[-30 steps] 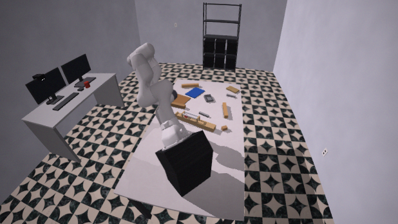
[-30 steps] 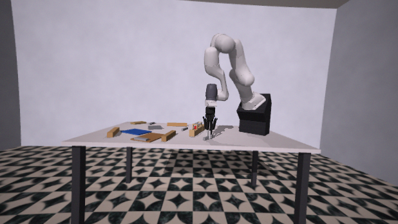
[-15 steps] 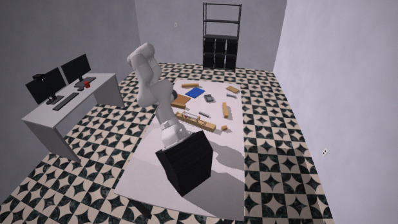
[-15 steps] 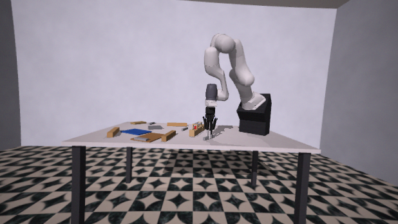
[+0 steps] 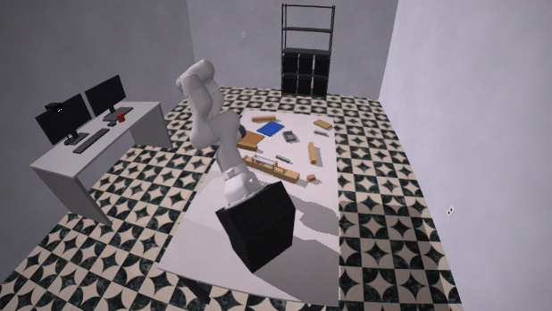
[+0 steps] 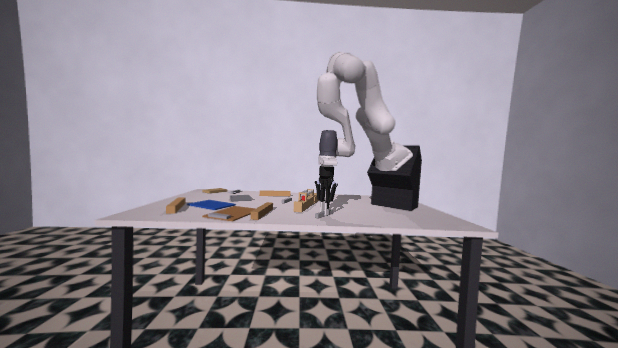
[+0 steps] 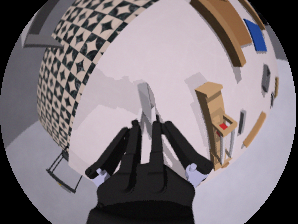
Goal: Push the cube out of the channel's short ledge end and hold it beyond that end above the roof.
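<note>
The wooden channel (image 5: 273, 167) lies on the white table near the arm's base, with the small red cube (image 5: 255, 160) inside it. It also shows in the side view (image 6: 305, 200) and in the wrist view (image 7: 216, 125), where the red cube (image 7: 225, 124) sits partway along it. My gripper (image 6: 325, 200) points straight down beside the channel, outside it, just above the table. It is shut on a thin grey rod (image 7: 148, 103) that sticks out beyond the fingertips (image 7: 152, 125) toward the table. In the top view the arm hides the gripper.
A blue plate (image 5: 270, 129), several wooden blocks (image 5: 312, 152) and small grey parts (image 5: 289, 136) lie on the far half of the table. Another grey rod (image 5: 283, 158) lies beside the channel. The black pedestal (image 5: 259, 223) carries the arm's base. A small wooden block (image 5: 311, 177) sits past the channel's end.
</note>
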`<action>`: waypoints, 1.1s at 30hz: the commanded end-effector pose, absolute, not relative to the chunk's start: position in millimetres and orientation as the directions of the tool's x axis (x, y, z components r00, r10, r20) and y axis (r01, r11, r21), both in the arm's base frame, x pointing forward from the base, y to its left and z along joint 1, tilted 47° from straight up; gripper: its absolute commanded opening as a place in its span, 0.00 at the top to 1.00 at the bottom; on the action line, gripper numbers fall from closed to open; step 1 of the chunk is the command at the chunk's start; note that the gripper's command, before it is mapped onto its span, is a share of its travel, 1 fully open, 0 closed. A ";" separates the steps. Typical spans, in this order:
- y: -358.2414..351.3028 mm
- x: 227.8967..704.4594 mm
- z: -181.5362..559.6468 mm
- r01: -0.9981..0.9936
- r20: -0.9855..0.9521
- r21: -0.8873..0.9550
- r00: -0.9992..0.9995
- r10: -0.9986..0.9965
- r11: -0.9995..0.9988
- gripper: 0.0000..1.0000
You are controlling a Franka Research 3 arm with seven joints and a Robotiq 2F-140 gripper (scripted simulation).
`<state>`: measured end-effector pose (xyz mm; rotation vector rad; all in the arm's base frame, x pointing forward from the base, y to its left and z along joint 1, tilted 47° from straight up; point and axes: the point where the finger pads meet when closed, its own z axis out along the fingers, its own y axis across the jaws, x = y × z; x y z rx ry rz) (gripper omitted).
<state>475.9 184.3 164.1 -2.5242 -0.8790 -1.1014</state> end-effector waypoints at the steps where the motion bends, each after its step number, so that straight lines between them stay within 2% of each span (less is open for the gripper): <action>1: 185.1 474.7 163.0 0.621 0.730 0.013 0.530 0.432 -0.784 1.00; 12: 174.4 460.9 179.4 0.621 0.730 0.013 0.530 0.432 -0.784 1.00; 23: 136.7 412.2 237.0 0.621 0.730 0.013 0.530 0.432 -0.784 1.00; 33: 134.2 408.9 240.9 0.621 0.730 0.013 0.530 0.432 -0.784 1.00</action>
